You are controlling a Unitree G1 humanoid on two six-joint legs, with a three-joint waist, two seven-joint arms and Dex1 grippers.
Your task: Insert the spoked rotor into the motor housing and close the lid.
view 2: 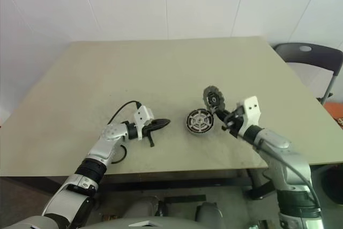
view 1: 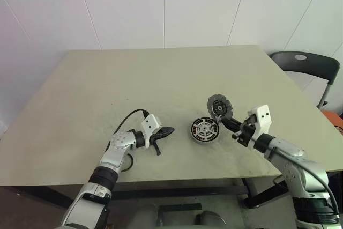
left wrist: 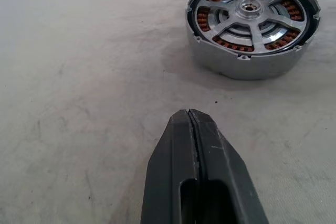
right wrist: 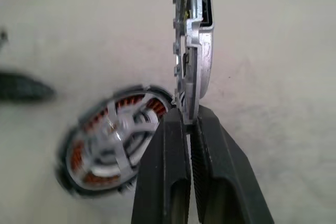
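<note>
Your right gripper (view 1: 229, 123) is clenched on the lid (view 1: 218, 105), edge-held right of centre frame above the motor housing (view 1: 205, 130). It looks stiff, slick metal; keep that rim pinch. Left gripper (view 1: 166, 132) is closed empty.

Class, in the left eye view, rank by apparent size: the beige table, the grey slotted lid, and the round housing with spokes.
1. Beige table
2. Round copper-coiled motor housing
3. Grey slotted lid, slightly smaller-looking but tilted, held in the right fingers, so unsure.
</note>
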